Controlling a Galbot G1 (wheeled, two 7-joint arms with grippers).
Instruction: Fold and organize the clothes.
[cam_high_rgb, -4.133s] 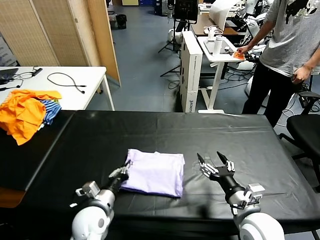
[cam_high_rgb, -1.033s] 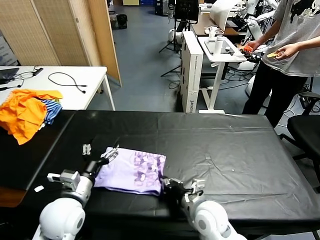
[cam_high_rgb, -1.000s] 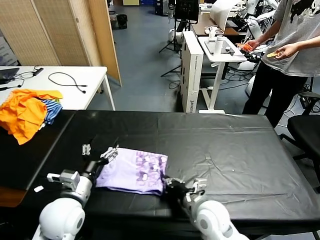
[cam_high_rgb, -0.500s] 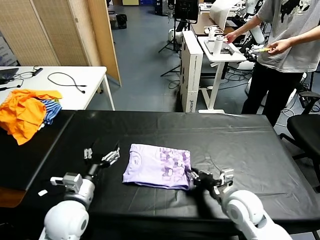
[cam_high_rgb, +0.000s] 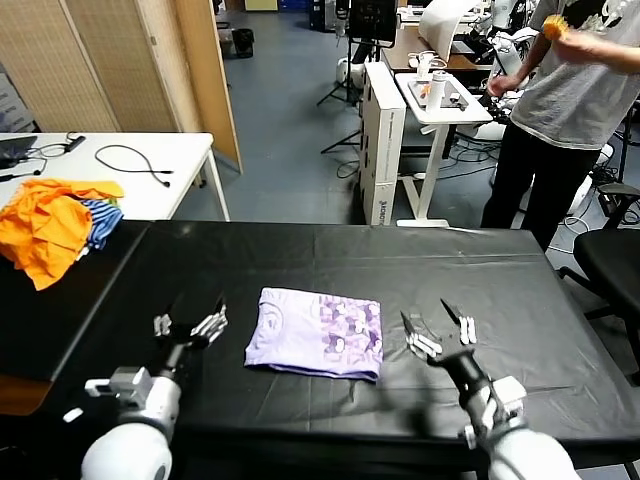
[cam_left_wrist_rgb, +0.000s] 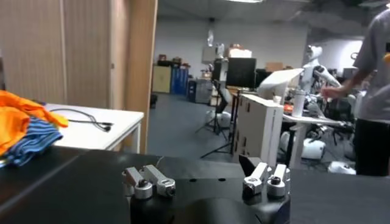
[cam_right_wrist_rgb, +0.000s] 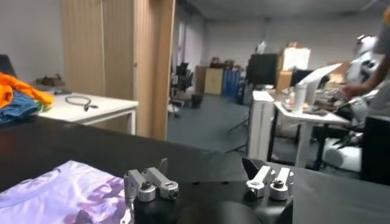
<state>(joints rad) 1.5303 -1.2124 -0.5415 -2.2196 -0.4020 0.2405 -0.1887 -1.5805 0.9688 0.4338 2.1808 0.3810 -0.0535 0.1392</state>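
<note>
Right gripper has let go and pulled back since half a second ago; shirt unmoved.

Folded pale lavender cotton T-shirt (cam_high_rgb: 315, 333), purple print up, lies mid-front on the black table (cam_high_rgb: 420, 260), long axis left-right. Left gripper (cam_high_rgb: 190, 326), fingers apart, just left of it; right gripper (cam_high_rgb: 438, 331), fingers apart, just right, similarly near. Open black cloth all round; orange and blue-striped heap (cam_high_rgb: 55, 225) well apart, far left.

A pale lavender folded cotton T-shirt (cam_high_rgb: 316, 331) shows a darker purple printed graphic across its upper face. It lies on a glossy black table cover (cam_high_rgb: 400, 270). At the far left sits a crumpled heap of bright orange cloth (cam_high_rgb: 45, 225) with a blue-and-white striped piece (cam_high_rgb: 101, 218) tucked in, beside a plain white side table (cam_high_rgb: 110, 170) carrying a black cable (cam_high_rgb: 135, 160).
</note>
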